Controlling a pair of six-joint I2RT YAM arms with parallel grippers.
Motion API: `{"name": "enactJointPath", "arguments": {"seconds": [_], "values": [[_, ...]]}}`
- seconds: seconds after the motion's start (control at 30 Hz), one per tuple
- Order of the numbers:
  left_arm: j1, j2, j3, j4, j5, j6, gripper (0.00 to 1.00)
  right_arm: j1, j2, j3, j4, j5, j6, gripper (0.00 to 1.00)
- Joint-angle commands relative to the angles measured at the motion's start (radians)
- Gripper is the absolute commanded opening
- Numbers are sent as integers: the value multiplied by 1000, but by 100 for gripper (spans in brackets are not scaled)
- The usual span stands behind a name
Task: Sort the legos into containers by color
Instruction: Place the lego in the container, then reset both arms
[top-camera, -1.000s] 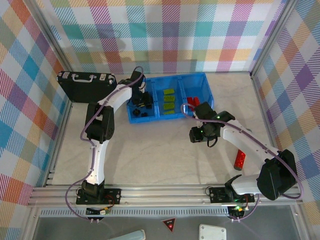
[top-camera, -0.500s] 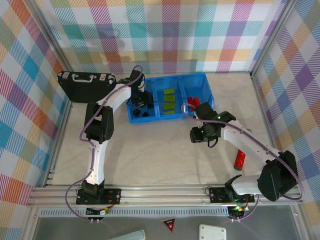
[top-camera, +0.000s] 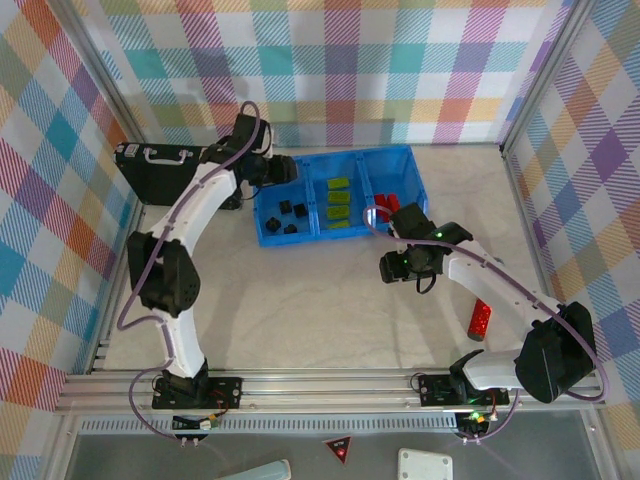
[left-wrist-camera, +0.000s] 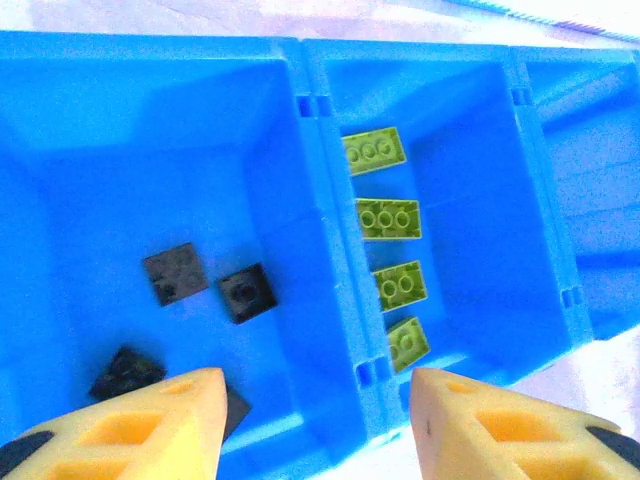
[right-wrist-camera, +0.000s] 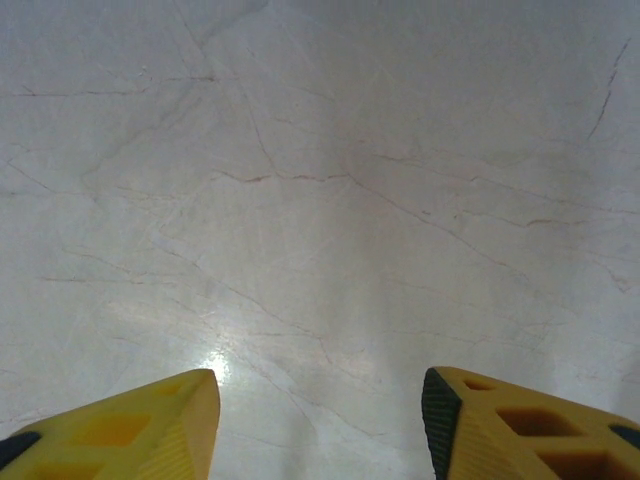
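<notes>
Since every brick we can make out already lies in the blue bin (top-camera: 412, 160), we judge the step in hand to be drawing the arms clear and checking for strays. To do that well, we would lift the left tool (left-wrist-camera: 312, 390) straight up before swinging it. That way its fingers neither catch the thin divider (left-wrist-camera: 335, 260) nor drag a cube out. We would also look over the tabletop (top-camera: 320, 310), where a red object (top-camera: 480, 320) beside the right arm (top-camera: 500, 285) is too unclear for us to name.

The black bricks (left-wrist-camera: 247, 293) sit in the left compartment, the lime-green bricks (left-wrist-camera: 388, 220) in the middle one, and the red bricks (top-camera: 390, 205) in the right one.

The left arm (top-camera: 195, 205) reaches far forward in a long arc past the black briefcase (top-camera: 170, 160). Its tool hovers over the bin's left compartment, fingers partly apart and holding nothing. The right arm is folded at the elbow. The right tool (right-wrist-camera: 320, 390) points down at the tabletop in front of the bin, likewise partly open and empty.
</notes>
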Motion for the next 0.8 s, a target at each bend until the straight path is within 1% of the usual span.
{"name": "enactJointPath", "arguments": {"seconds": [0.0,0.1,0.2,0.3,0.33,0.37,0.47,0.6,0.7,0.77], "values": [[2,-110,-107,-13,-116,43,54,-19,-14,-8,33,28,-28,62],[2,-221,-229,22,-210,65,60,-37,-13,-13,60,50,-40,68],[3,-334,-357,62,-299,83,69,-62,-14,-25,96,77,-45,76],[5,-438,-483,106,-388,92,81,-94,-20,-45,138,103,-44,87],[6,-470,-526,120,-419,96,86,-111,-23,-55,156,115,-42,97],[8,-503,-570,134,-451,96,91,-125,-27,-63,174,127,-40,99],[14,-576,-680,164,-526,92,100,-171,-33,-88,222,163,-37,99],[22,-629,-802,206,-613,80,100,-220,-48,-147,329,250,-51,99],[27,-646,-901,265,-691,75,100,-259,-58,-211,451,309,-69,99],[34,-642,-964,312,-750,70,100,-287,-63,-270,565,332,-91,99]]}}
